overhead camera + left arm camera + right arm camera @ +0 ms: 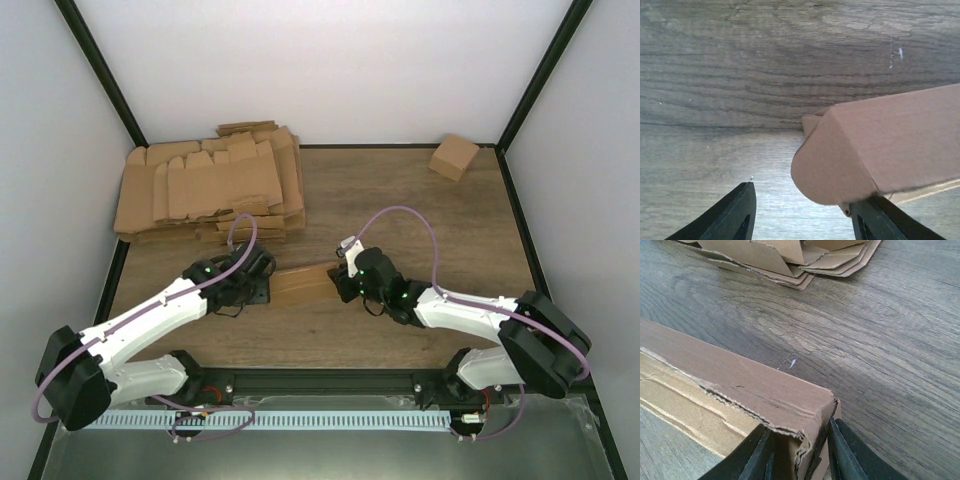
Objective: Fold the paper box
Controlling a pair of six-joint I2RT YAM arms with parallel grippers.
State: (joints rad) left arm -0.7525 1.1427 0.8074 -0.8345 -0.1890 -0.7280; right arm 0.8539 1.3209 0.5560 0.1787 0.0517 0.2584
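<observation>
Hold firm with the right gripper (797, 440), clamped on one end wall of the paper box (305, 285) lying near the middle of the table (420, 230); bring the left gripper (802, 195) — spread, grasping nothing — squarely against the rounded end flap (832, 165) beside it, pushing without skewing it.

A robot test cell, lab-like: plain white wall panels (330, 60) in black metal framing (100, 72) enclose a wood-grain tabletop (420, 210), with a thick pile of brown cardboard blanks (210, 185) at ten o'clock.
</observation>
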